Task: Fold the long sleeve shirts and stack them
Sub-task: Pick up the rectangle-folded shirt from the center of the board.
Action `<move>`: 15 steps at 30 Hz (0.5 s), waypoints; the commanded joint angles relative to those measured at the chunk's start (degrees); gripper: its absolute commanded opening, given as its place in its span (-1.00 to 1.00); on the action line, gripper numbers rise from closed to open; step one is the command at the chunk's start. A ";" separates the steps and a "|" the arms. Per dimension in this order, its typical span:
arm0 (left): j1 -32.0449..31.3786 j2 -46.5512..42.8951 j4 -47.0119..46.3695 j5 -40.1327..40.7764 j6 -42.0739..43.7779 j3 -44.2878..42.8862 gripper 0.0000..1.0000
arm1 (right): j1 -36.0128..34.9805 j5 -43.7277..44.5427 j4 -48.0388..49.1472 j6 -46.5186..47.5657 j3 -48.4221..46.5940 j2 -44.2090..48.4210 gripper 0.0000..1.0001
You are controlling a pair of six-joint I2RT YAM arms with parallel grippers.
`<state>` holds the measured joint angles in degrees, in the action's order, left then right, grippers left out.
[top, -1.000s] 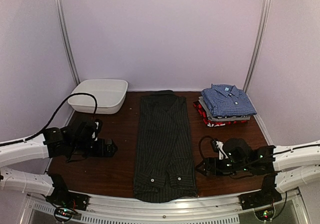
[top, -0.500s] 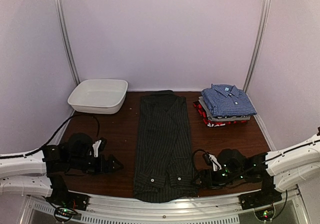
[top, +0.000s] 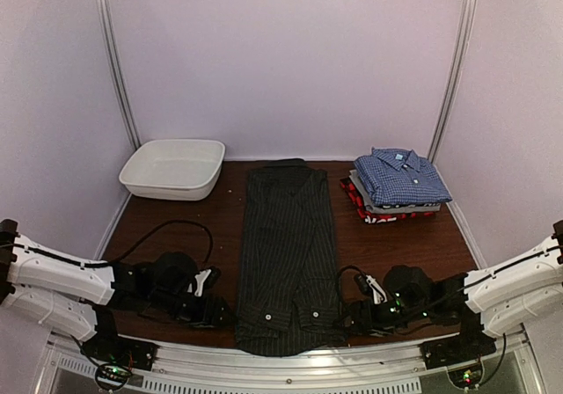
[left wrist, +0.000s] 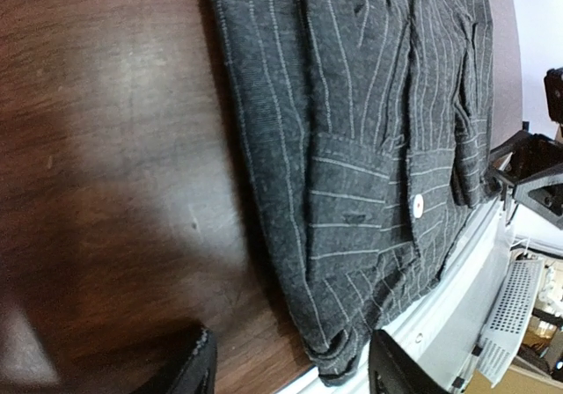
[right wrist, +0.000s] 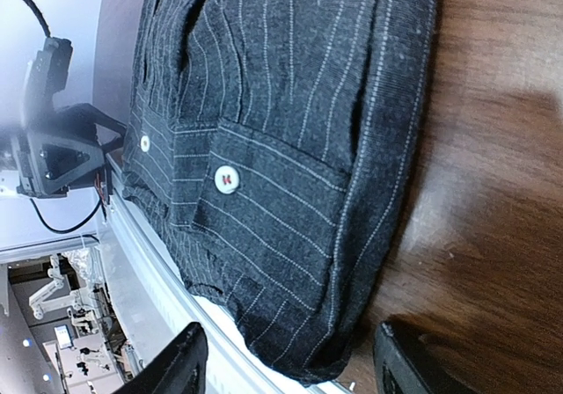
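A white plastic tub (top: 172, 168) sits at the far left corner of the dark brown wooden table (top: 211, 236), whose near edge meets a silver metal rail (top: 290, 357).

1. You are looking at the black pinstriped shirt (left wrist: 352, 86) lying flat on the dark wooden table (left wrist: 106, 148); it fills the upper right of the view.
2. A sleeve cuff (left wrist: 352, 214) lies folded on top of it, with a white button (left wrist: 418, 205) at its edge.
3. Your left gripper (left wrist: 295, 372) has its fingers apart, one on either side of the shirt's bottom corner, not pinching it.
4. That corner sits just beside the pale metal rail (left wrist: 449, 324).
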<state>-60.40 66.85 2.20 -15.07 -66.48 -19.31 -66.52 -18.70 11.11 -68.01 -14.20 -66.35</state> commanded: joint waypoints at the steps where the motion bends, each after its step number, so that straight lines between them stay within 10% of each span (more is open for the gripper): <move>1: -0.32 2.55 -6.26 -1.49 -2.36 -0.56 0.12 | -0.45 0.53 1.77 -1.42 1.54 -0.53 0.27; 15: -0.33 11.11 -9.80 -4.84 -6.02 -0.47 -0.42 | 0.53 1.12 10.19 -3.07 3.12 -4.49 0.17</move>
<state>-60.49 75.53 -6.02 -18.02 -70.98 -20.34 -66.46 -18.55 18.92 -70.52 -12.71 -69.87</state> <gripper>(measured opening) 0.335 0.593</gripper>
